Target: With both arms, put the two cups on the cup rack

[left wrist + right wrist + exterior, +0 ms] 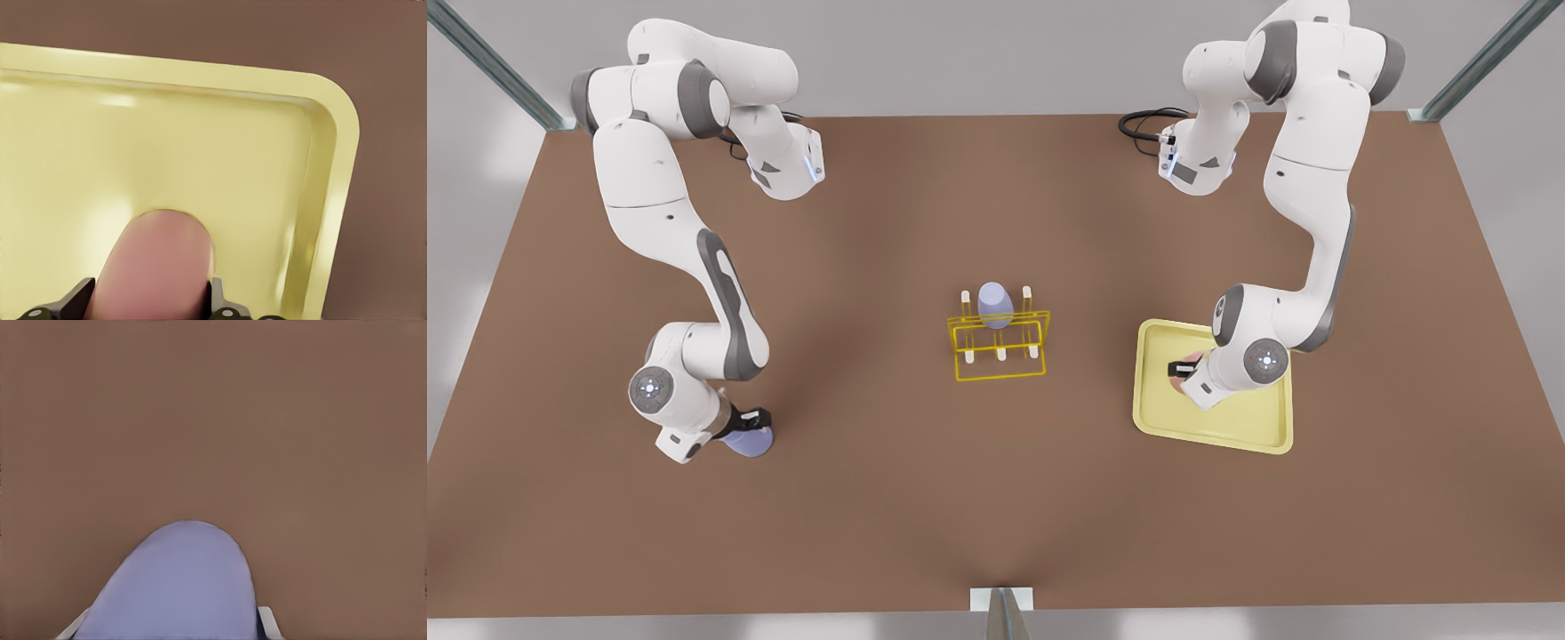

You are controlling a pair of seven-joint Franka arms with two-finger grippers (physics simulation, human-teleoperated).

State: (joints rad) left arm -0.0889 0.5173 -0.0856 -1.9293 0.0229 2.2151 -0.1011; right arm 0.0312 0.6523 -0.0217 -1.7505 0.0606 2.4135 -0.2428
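A pale pink cup (1183,382) (157,267) stands on the flat yellow tray (1227,427) (333,133) at the front view's right. My left gripper (1183,368) (150,303) is shut on it, a black finger against each side. At the front view's left, low over the table, my right gripper (749,418) (170,627) is shut on a lavender cup (749,441) (180,587). The yellow wire cup rack (1000,351) with cream pegs stands mid-table. A second lavender cup (994,304) sits upside down on one of its back pegs.
The brown table (996,498) stretches wide between both arms and the rack. Black cables (1143,124) lie near the far edge by one arm's base. A metal post (1003,613) stands at the near edge.
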